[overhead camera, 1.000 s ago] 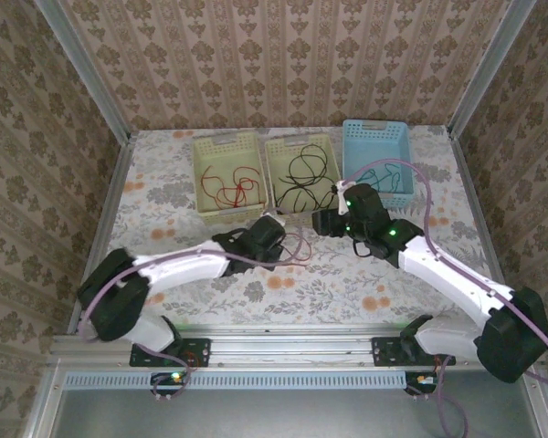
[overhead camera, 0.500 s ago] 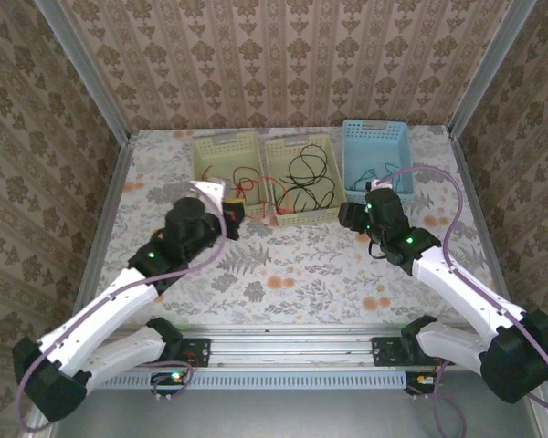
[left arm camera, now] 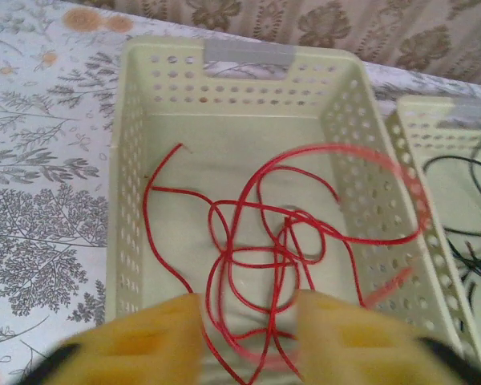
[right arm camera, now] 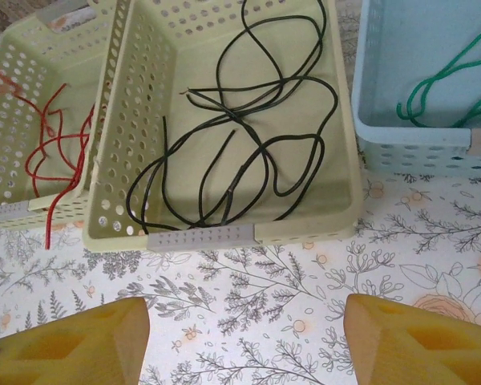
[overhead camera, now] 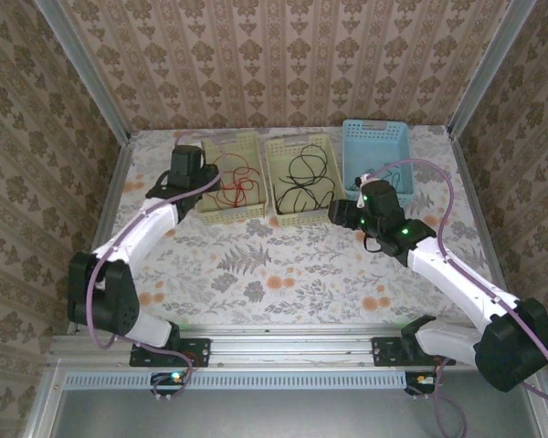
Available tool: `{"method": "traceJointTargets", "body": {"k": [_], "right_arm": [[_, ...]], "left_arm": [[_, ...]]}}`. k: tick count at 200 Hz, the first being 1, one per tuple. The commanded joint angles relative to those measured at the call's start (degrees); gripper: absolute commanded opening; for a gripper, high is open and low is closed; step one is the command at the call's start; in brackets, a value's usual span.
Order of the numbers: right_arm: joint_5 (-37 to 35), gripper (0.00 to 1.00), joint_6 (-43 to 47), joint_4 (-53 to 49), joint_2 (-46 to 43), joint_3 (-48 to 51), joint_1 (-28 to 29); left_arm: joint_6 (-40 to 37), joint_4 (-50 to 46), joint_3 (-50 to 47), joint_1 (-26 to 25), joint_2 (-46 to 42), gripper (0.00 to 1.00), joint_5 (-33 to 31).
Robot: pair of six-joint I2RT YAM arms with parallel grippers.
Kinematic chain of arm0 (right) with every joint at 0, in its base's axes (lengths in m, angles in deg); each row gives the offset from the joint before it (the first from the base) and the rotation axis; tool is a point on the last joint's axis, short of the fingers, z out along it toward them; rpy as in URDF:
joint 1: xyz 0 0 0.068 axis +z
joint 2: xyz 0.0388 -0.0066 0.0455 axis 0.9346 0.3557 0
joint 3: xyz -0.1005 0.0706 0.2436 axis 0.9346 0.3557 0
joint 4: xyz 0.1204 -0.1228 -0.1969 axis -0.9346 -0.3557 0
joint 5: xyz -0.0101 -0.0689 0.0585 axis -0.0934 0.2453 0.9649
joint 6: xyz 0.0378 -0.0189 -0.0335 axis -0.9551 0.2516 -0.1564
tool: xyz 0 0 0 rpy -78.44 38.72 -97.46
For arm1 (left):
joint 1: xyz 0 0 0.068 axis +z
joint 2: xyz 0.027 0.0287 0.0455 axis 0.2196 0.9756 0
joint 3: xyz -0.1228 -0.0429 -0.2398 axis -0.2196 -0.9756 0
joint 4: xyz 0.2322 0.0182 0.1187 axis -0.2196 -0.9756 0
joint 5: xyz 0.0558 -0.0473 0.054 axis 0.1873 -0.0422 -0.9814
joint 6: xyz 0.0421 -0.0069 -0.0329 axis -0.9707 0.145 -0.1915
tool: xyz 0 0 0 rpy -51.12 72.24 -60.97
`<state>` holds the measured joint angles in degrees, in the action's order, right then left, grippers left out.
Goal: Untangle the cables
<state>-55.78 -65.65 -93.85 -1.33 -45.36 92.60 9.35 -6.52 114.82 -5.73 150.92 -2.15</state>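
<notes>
Three baskets stand in a row at the far side of the flowered worktop (right arm camera: 289, 281), each holding one of the cables. The red cable (left arm camera: 260, 253) lies in loose overlapping loops on the floor of the left cream basket (left arm camera: 128, 200). One loop shows as a blurred arc up by the basket's right wall, and in the right wrist view one end hangs out over the near rim. The left pincer (left arm camera: 247, 309) hangs above the left side of that basket, its yellow fingers partly apart. Red strands show in the gap below them (nothing is seen pinched). The black cable (right arm camera: 248, 136) coils in the middle cream basket (right arm camera: 216, 235), and the green cable (right arm camera: 441, 74) sits in the pale blue basket (right arm camera: 409, 148) on the right. The right pincer (right arm camera: 247, 309) hovers over the bare worktop just in front of the middle basket, spread wide and holding nothing.
</notes>
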Motion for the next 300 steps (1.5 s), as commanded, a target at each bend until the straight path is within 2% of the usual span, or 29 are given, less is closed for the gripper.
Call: {"method": "traceJointTargets", "body": {"k": [1, 26, 44, 65, 82, 93, 99, 102, 104, 115, 132, 142, 165, 175, 187, 204, 210, 216, 228, 238, 248, 265, 269, 272, 278, 300], "right_arm": [[0.2, 0.67, -0.68, -2.46, -1.62, -1.02, -2.41], [-2.22, 0.68, -0.42, -3.45, -3.04, 0.1, -5.61], [-6.4, 0.69, 0.35, -3.33, -4.22, 1.58, -7.65], [-16.25, 0.7, 3.83, -0.38, -5.73, 4.18, -7.96], [-24.66, 0.71, 8.44, 8.17, -7.11, 9.33, -7.87], [-29.22, 0.72, 12.82, 17.8, -7.85, 13.79, -7.88], [-30.77, 0.76, 15.96, 24.29, -7.94, 16.94, -7.92], [-31.2, 0.95, 17.54, 27.56, -7.79, 18.27, -7.92], [-31.42, 0.99, 18.68, 29.64, -7.63, 19.19, -7.89], [-32.84, 1.0, 22.95, 35.96, -5.61, 21.42, -7.96], [-35.08, 1.0, 23.23, 33.8, -0.43, 19.68, -8.04], [-35.88, 1.0, 22.83, 35.78, 2.92, 19.96, -8.05], [-39.18, 1.0, 24.31, 46.21, 11.74, 21.27, -8.2], [-41.38, 1.0, 24.61, 44.54, 14.57, 18.83, -7.84], [-41.29, 1.0, 26.91, 50.92, 17.4, 18.89, -8.32], [-34.11, 1.0, 30.53, 63.75, 22.26, 21.53, -10.77], [-33.82, 1.0, 29.06, 59.81, 21.78, 20.64, -11.13], [-31.68, 1.0, 27.27, 55.57, 20.29, 19.87, -12.09], [-27.47, 1.0, 26.31, 57.81, 19.82, 21.44, -14.34], [-24.92, 1.0, 25.19, 57.28, 19.07, 21.85, -15.56], [-22.59, 1.0, 24.79, 56.97, 19.1, 21.84, -16.55], [-16.76, 1.0, 23.65, 54.31, 19.6, 20.45, -19.17], [-15.91, 1.0, 23.42, 53.92, 19.51, 20.32, -19.58], [-15.6, 1.0, 23.4, 54.14, 19.44, 20.45, -19.65], [-14.83, 1.0, 23.63, 54.87, 19.43, 20.84, -19.75], [-7.22, 1.0, 24.33, 60.92, 21.01, 23.77, -21.66]], "left_arm": [[0.05, 1.89, 2.35, -0.84, -0.7, 0.72, -1.89], [-2.23, 5.44, -3.95, -4.2, -6.69, 1.0, -7.65], [-2.88, 4.96, -9.46, -6.07, -12.12, 1.0, -14.77], [-1.82, 3.25, -17.13, -6.26, -19.16, 1.0, -25.03], [-2.51, 2.67, -23.17, -5.82, -25.48, 1.0, -33.76], [-3.69, 2.53, -26.24, -5.02, -29.4, 1.0, -38.04], [-4.37, 2.84, -27.85, -4.41, -31.15, 1.0, -40.02], [-4.85, 3.27, -28.63, -4.09, -31.97, 1.0, -40.86], [-5.27, 3.68, -29.21, -3.85, -32.41, 1.0, -41.34], [-7.41, 6.66, -32.73, -2.76, -34.59, 1.0, -43.95], [-10.16, 12.31, -37.13, -1.66, -34.82, 1.0, -48.98], [-11.68, 15.2, -38.5, -0.92, -33.15, 1.0, -50.75], [-13.11, 18.81, -37.5, 2.11, -24.42, 1.0, -48.07], [-11.7, 19.32, -35.83, 2.83, -19.57, 1.0, -47.1], [-11.51, 23.37, -35.01, 3.01, -13.96, 1.0, -45.03], [-18.51, 35.63, -35.4, 2.92, -6.1, 1.0, -40.75], [-19.08, 34.36, -33.35, 2.28, -4.01, 1.0, -40.52], [-22.24, 37.93, -32.69, 2.16, -1.83, 1.0, -39.66], [-25.84, 42.3, -31.38, 1.93, 1.2, 1.0, -34.85], [-26.03, 37.1, -27.98, 2.2, 2.96, 1.0, -33.1], [-28.36, 38.17, -27.49, 2.28, 3.97, 1.0, -32.69], [-34.45, 51.08, -32.53, 2.26, 4.39, 1.0, -30.91], [-35.71, 57.82, -34.47, 2.83, 5.17, 1.0, -29.44], [-35.63, 61.03, -35.78, 3.49, 5.6, 1.0, -30.38], [-32.33, 60.57, -36.35, 4.3, 4.92, 1.0, -33.42], [-28.25, 59.92, -39.42, 9.36, 1.62, 1.0, -20.94]]}}
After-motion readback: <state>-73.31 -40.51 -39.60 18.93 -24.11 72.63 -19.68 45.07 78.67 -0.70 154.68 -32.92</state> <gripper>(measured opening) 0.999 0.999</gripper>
